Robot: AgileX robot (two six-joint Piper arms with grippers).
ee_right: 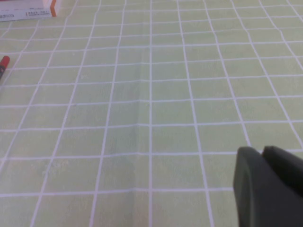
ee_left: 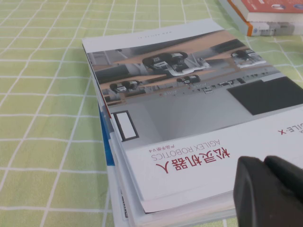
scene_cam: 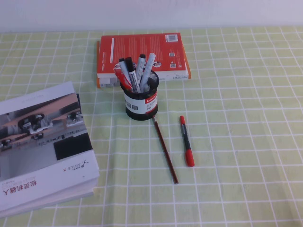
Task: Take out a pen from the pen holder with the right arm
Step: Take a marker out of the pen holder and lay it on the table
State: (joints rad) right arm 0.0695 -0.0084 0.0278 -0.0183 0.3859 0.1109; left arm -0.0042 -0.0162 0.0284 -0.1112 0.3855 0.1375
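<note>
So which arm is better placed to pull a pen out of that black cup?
Probably the right. The right gripper, shut, hangs over the tablecloth, with the red pen lying near the pen holder in its view. The left gripper, also shut, hangs over the booklet stack.

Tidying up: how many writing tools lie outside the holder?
2: red marker and thin pencil, both in front of the pen holder. Left gripper above booklets, right gripper above cloth.

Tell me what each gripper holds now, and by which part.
Nothing is held. The right gripper hangs over the tablecloth, jaws shut and empty; the left gripper hangs over the booklet, also shut and empty.
</note>
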